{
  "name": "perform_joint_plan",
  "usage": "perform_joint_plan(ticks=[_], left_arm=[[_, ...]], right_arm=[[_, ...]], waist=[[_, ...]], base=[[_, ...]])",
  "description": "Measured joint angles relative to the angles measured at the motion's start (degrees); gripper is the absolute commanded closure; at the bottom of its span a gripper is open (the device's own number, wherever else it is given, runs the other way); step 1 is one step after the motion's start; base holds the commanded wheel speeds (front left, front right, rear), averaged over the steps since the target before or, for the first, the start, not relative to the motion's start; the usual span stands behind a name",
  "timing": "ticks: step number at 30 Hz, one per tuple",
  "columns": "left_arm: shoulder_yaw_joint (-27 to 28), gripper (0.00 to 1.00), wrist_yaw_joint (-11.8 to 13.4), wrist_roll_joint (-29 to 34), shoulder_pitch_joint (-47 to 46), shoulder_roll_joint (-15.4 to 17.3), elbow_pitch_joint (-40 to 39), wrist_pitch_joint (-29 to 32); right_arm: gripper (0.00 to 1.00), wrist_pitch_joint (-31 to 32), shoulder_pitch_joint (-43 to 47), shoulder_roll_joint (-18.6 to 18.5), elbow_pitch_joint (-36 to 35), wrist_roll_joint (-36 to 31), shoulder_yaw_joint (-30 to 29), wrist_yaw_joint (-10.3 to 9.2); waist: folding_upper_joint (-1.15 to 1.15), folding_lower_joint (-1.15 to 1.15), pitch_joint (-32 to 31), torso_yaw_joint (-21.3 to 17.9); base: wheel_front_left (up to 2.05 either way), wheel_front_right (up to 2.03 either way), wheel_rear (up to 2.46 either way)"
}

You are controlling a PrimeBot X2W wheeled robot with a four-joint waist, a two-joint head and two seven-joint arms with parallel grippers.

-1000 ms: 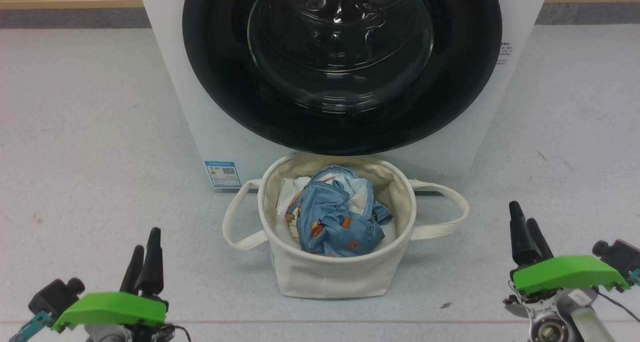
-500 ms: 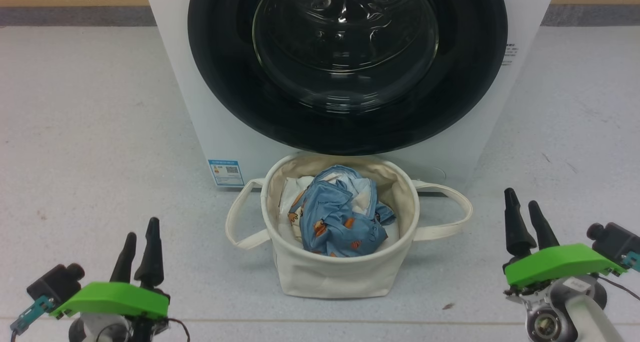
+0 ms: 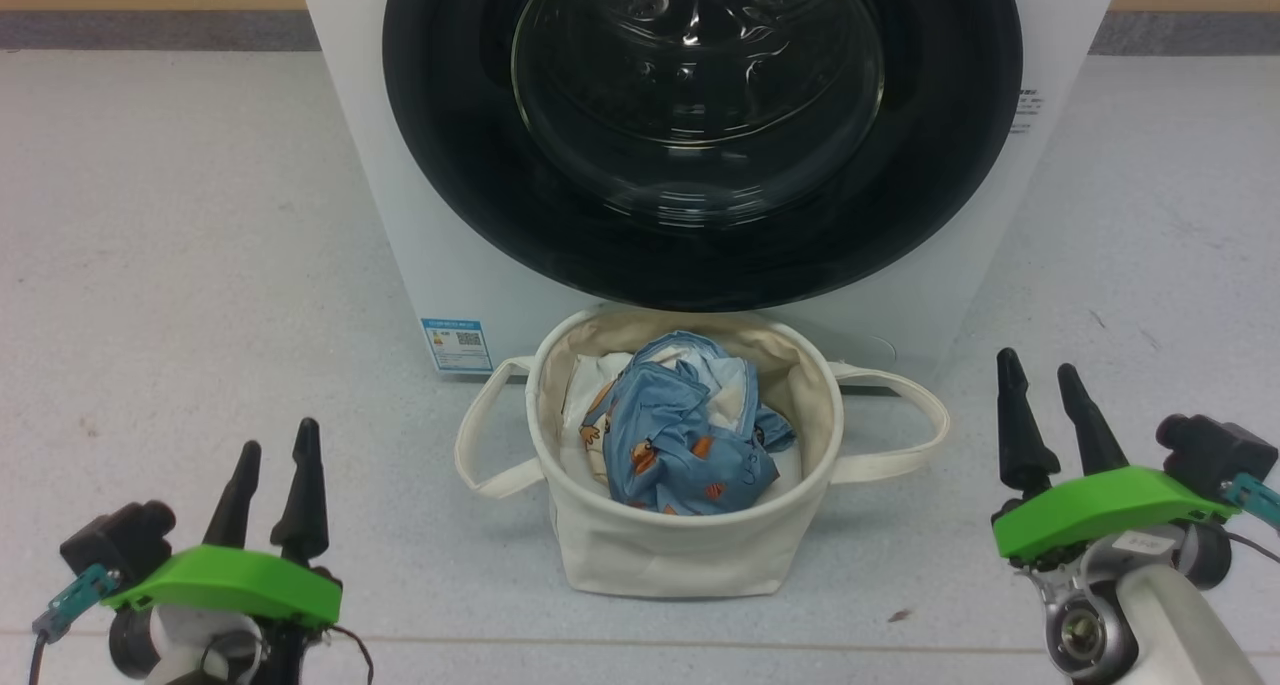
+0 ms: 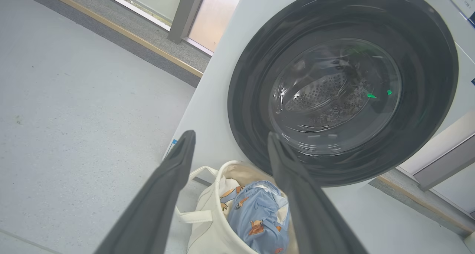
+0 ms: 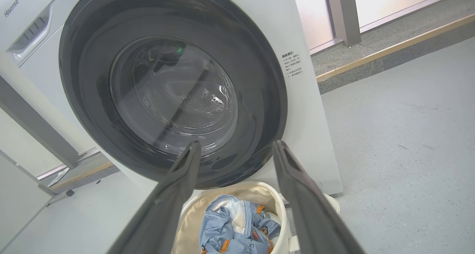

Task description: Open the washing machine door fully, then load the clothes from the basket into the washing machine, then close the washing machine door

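The washing machine door (image 3: 700, 115), round and black-rimmed with a bulging clear glass centre, sits shut on the white washing machine (image 3: 400, 245), ahead of both hands. The cream canvas basket (image 3: 660, 555) stands upright just below the door, between the left hand (image 3: 278, 437) and the right hand (image 3: 1034, 363), its loop handles drooping sideways. Crumpled light blue clothes (image 3: 680, 445) with orange prints lie inside it.

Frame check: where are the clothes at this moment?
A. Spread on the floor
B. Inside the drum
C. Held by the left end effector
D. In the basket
D: the clothes lie bunched inside the basket, which stands on the floor in front of the shut door.
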Motion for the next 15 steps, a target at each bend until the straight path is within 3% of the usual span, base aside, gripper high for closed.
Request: perform_joint_plan(ticks=[15], left_arm=[[0.18,0.00,-0.43,10.50,-1.09,1.20,0.35,-2.65]], right_arm=[[0.00,-1.48,-1.68,0.01,1.11,-11.92,-0.98,0.00]], waist=[[0.00,0.00,-0.07,0.13]], base=[[0.00,0.00,0.00]])
